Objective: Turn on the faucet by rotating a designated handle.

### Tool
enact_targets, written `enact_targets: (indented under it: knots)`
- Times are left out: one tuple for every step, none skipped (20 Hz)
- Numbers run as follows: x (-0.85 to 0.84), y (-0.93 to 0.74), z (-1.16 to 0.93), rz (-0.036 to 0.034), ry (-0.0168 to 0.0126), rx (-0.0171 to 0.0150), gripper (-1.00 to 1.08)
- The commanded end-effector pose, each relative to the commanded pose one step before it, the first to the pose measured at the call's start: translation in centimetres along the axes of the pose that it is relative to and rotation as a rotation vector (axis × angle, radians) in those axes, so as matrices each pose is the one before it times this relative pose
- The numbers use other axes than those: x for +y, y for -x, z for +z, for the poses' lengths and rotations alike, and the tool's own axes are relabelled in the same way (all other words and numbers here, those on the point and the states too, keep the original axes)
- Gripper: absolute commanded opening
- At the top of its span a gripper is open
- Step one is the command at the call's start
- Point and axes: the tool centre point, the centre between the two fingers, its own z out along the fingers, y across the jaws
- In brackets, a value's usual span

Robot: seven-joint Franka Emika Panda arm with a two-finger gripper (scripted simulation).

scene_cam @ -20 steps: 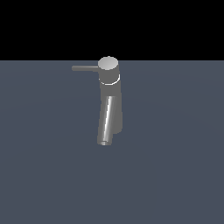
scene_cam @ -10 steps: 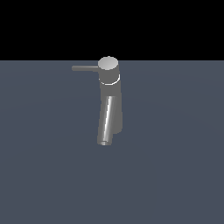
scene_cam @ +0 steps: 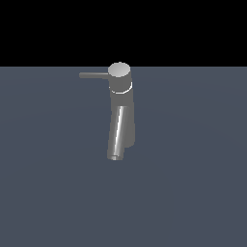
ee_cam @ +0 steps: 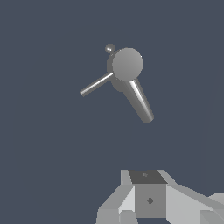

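One faucet, one handle, one gripper on a bare worktop.

The faucet (scene_cam: 121, 116) stands upright mid-worktop (scene_cam: 193, 193), its single spout slanting down toward the camera. The handle (scene_cam: 94, 75) juts level from the round cap toward the exterior view's left. The gripper (ee_cam: 148, 201) shows only in the wrist view, well apart from the faucet, holding nothing; how far its jaws are open I cannot tell.

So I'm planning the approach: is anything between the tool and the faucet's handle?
Nothing visible. In the wrist view only bare floor separates the tool from the handle, which sticks out sideways from the faucet, well clear of the spout.
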Motion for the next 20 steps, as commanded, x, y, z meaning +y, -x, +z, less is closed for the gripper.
enact_targets:
  knots:
    - [-0.707, -0.308, 1.112, 0.06567, -0.01768, 0.02068, -1.0]
    - [-0.283, -0.117, 0.433, 0.02488, -0.00662, 0.00791, -1.0]
    - [-0.283, -0.116, 0.431, 0.02471, -0.00659, 0.00786, -1.0]
    - [-0.282, -0.115, 0.429, 0.02456, -0.00657, 0.00781, -1.0]
    - [-0.282, -0.115, 0.427, 0.02442, -0.00655, 0.00776, -1.0]
    - [-0.282, -0.114, 0.426, 0.02431, -0.00654, 0.00772, -1.0]
    - [-0.283, -0.114, 0.425, 0.02422, -0.00653, 0.00769, -1.0]
    - [-0.283, -0.114, 0.424, 0.02416, -0.00653, 0.00766, -1.0]
    - [-0.284, -0.114, 0.424, 0.02412, -0.00654, 0.00764, -1.0]
    - [-0.285, -0.114, 0.424, 0.0241, -0.00655, 0.00762, -1.0]
    - [-0.287, -0.114, 0.424, 0.02411, -0.00657, 0.00761, -1.0]
    - [-0.289, -0.114, 0.425, 0.02413, -0.00659, 0.0076, -1.0]
    - [-0.29, -0.115, 0.427, 0.02419, -0.00663, 0.00761, -1.0]
    - [-0.293, -0.116, 0.428, 0.02428, -0.00666, 0.00761, -1.0]
    - [-0.296, -0.117, 0.431, 0.02439, -0.00671, 0.00764, -1.0]
    - [-0.299, -0.118, 0.433, 0.02455, -0.00676, 0.00766, -1.0]
    - [-0.302, -0.12, 0.437, 0.02472, -0.00682, 0.0077, -1.0]
    - [-0.304, -0.12, 0.436, 0.02472, -0.00683, 0.00769, -1.0]
    - [-0.299, -0.119, 0.428, 0.02428, -0.00671, 0.00754, -1.0]
    - [-0.294, -0.117, 0.42, 0.02378, -0.00658, 0.00737, -1.0]
